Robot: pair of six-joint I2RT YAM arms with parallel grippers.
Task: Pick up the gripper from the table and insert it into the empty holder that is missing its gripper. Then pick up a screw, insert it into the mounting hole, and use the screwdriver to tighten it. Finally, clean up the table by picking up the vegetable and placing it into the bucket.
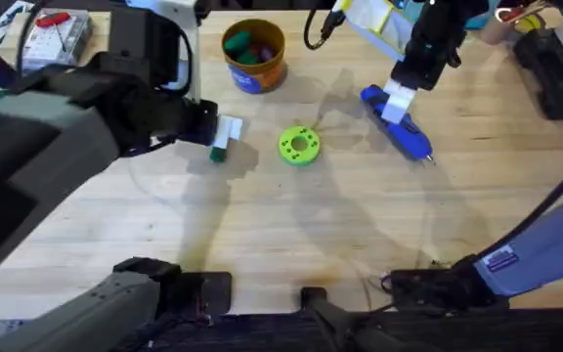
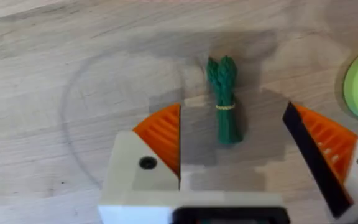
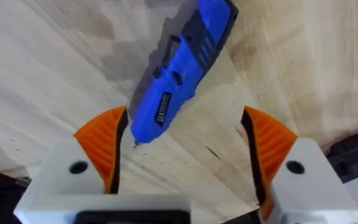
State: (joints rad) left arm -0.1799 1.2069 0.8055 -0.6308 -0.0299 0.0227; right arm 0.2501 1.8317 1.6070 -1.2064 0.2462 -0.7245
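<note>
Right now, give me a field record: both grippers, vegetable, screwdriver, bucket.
left gripper: open, over the vegetable
right gripper: open, over the screwdriver
vegetable: dark green, flat on the table, between the left fingers, not gripped
screwdriver: blue, lying on the table, not gripped
bucket: upright on the table, already holds coloured pieces
disc: lime green, beside the vegetable

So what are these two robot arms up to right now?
The left gripper hovers open over the little green vegetable lying on the table, beside a lime-green disc. The right gripper hangs open above the blue screwdriver. The orange bucket stands further back, already holding some toy pieces.
</note>
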